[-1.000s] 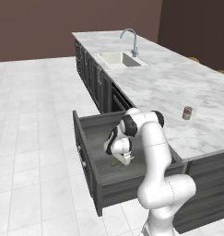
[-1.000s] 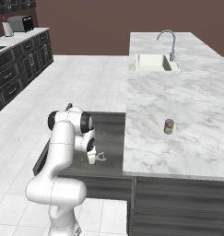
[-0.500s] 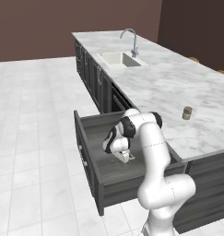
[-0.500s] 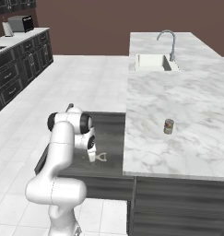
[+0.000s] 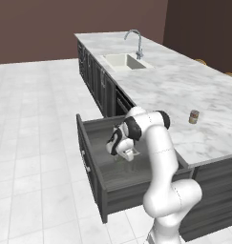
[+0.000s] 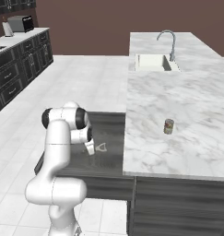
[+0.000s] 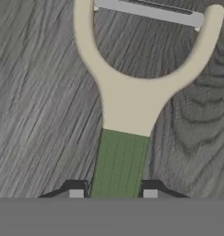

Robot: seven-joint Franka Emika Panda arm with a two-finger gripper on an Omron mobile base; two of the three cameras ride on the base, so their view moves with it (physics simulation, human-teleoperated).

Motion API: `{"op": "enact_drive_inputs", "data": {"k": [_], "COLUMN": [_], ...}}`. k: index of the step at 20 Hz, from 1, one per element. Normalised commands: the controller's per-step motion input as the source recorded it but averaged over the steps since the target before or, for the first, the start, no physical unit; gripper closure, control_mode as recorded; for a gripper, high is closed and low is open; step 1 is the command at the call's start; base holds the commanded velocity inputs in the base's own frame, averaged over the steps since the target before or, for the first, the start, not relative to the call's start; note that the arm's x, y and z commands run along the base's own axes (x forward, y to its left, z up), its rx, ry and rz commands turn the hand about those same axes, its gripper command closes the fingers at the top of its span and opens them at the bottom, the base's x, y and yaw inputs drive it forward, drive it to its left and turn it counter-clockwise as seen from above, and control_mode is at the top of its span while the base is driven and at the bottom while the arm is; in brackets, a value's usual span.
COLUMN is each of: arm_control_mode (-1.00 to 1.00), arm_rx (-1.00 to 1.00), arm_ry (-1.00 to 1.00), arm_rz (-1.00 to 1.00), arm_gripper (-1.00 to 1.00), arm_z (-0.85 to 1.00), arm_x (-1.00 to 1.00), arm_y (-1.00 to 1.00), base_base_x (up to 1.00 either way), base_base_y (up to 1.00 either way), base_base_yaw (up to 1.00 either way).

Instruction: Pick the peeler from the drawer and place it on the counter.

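Note:
The peeler (image 7: 127, 106) is held just above the grey wood-grain floor of the open drawer (image 5: 102, 139), its whitish forked head pointing away from the hand and its green handle running back between my fingertips. My gripper (image 7: 113, 193) is down inside the drawer (image 6: 111, 123), shut on the green handle, with a fingertip tight on each side. From the right base view the forked head (image 6: 103, 147) sticks out beside the gripper (image 6: 90, 150). In the left base view the gripper (image 5: 125, 155) hangs low over the drawer floor. The white marble counter (image 5: 184, 90) runs alongside the drawer.
A small brown-labelled can (image 5: 194, 116) stands on the counter (image 6: 187, 101) near its front edge, also seen as the can (image 6: 168, 126) from the right. The sink (image 5: 124, 61) and faucet (image 5: 136, 42) are farther along. The drawer front with its handle (image 5: 86, 162) juts into the tiled floor.
The hand has risen slightly from the drawer floor, with the peeler. The peeler itself has been lifted from where it was.

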Motion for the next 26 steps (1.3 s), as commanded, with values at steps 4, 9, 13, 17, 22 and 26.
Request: {"op": "enact_drive_inputs", "data": {"k": [4,9,13,17,22,26], "arm_control_mode": [-1.0,-1.0,-1.0,-1.0,-1.0,-1.0], "arm_rx": [-0.06,-0.05,0.0,0.0,0.0,0.0], "arm_ry": [-0.18,-0.17,-0.06,-0.01,0.0,0.0], "arm_rz": [0.0,0.0,0.0,0.01,0.05,0.02], "arm_gripper": [1.0,1.0,1.0,1.0,1.0,1.0], "arm_z": [1.0,1.0,1.0,1.0,1.0,1.0], "arm_x": [0.0,0.0,-0.02,-0.11,-0.22,-0.45], "arm_y": [0.0,0.0,-0.1,-0.36,-0.58,-0.91], "base_base_x": [0.0,0.0,0.0,0.0,0.0,0.0], "base_base_y": [0.0,0.0,0.0,0.0,0.0,0.0], "base_base_yaw": [0.0,0.0,0.0,0.0,0.0,0.0]}}
